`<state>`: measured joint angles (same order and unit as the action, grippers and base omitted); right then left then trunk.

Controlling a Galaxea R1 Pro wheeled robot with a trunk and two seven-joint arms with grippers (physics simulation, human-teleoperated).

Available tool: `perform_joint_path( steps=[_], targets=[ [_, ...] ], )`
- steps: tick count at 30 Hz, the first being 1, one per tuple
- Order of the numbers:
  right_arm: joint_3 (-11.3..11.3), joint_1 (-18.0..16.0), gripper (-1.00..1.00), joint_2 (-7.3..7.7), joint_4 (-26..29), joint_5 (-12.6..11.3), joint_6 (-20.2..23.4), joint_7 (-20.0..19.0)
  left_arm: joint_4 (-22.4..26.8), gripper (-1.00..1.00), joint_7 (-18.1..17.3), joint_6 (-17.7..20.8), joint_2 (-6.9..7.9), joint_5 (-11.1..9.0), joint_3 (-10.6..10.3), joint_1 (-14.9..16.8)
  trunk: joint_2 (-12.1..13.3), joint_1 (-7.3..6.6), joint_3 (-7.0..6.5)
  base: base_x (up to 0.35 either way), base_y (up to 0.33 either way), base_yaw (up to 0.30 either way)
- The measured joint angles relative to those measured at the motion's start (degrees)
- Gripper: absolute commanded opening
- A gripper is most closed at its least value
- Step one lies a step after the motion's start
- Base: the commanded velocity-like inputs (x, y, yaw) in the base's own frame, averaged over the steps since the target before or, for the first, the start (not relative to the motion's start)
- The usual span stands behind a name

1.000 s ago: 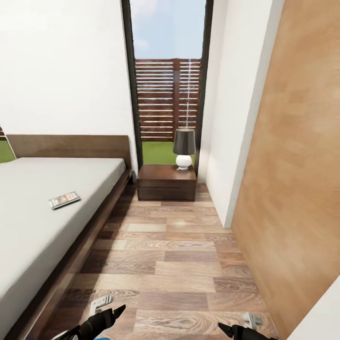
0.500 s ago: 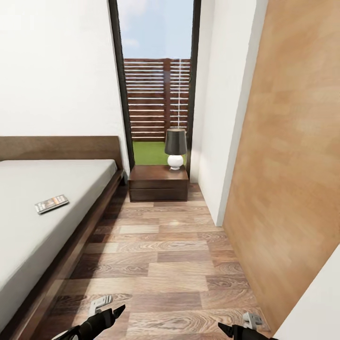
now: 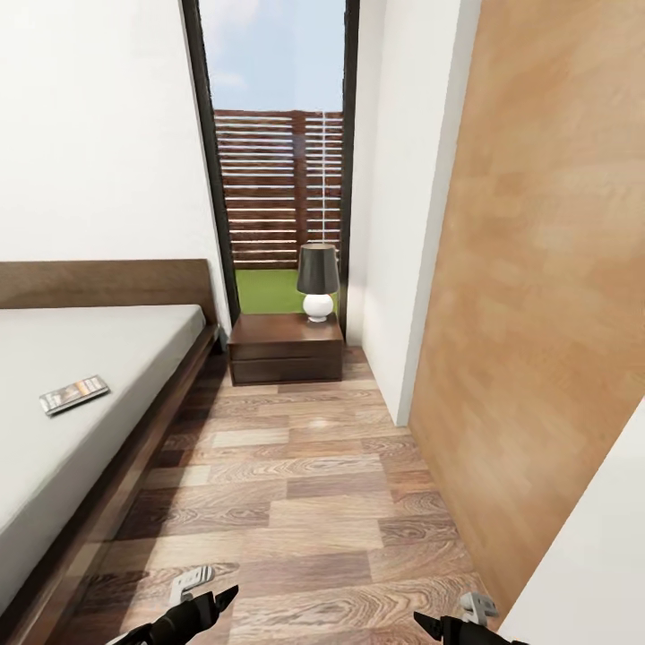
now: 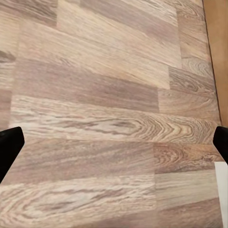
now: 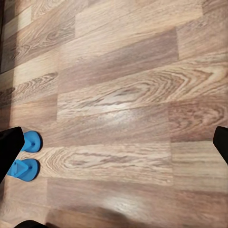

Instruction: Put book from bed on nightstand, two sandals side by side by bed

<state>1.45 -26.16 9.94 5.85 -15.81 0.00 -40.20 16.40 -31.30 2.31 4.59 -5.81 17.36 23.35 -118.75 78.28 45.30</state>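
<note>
The book point(image 3: 74, 394) lies flat on the bed point(image 3: 116, 358), on the mattress some way in from the floor-side edge and well short of the headboard; the nightstand point(image 3: 287, 349) stands just beside the bed's head corner, below the window, with a lamp point(image 3: 316, 282) on the far right part of its top. Two blue sandals point(image 5: 26, 156) lie close together on the wood floor point(image 3: 296, 484) in the right wrist view. The step in hand looks like the approach to the bed for the book. To do it well, the robot should draw up square to the bed's floor-side edge opposite the book, close enough that the arm need not stretch fully, and come down on the thin cover from above or pinch it at an edge. When setting it down, the bare near-left part of the nightstand top is the safer spot, away from the lamp. The left hand point(image 4: 114, 142) and right hand point(image 5: 114, 142) both hang low, pointed at the floor, each with fingers spread wide and nothing between them, so both are released.
</note>
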Motion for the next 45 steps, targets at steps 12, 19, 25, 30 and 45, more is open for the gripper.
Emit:
perform_joint_path(
  steps=[12, 19, 25, 30, 45],
  targets=[
    [0.00, 0.00, 1.00, 0.01, 0.00, 0.00, 0.00, -0.01, -0.01, 1.00, 0.00, 0.00, -0.03, 0.03, 0.00, 0.00, 0.00, -0.01, 0.00, 0.049, -0.042, -0.001],
    [0.00, 0.00, 1.00, 0.00, 0.00, 0.00, 0.00, -0.01, -0.02, 1.00, 0.00, 0.00, 0.00, 0.00, 0.00, 0.00, 0.00, -0.02, 0.00, 0.175, -0.151, 0.000],
    [0.00, 0.00, 1.00, 0.01, 0.00, 0.00, 0.00, -0.01, -0.01, 1.00, 0.00, 0.00, 0.05, 0.00, 0.05, 0.00, 0.00, -0.02, 0.00, 0.219, -0.121, 0.000],
    [0.00, 0.00, 1.00, 0.00, 0.00, 0.00, 0.00, -0.01, -0.01, 1.00, 0.00, 0.00, 0.06, 0.00, 0.08, 0.00, 0.00, -0.03, 0.00, 0.257, -0.009, 0.000],
    [0.00, 0.00, 1.00, -0.01, 0.00, 0.00, 0.00, -0.01, 0.00, 1.00, 0.00, 0.00, 0.06, 0.00, 0.09, 0.00, 0.00, -0.03, 0.00, 0.297, 0.030, 0.112]
  ],
)
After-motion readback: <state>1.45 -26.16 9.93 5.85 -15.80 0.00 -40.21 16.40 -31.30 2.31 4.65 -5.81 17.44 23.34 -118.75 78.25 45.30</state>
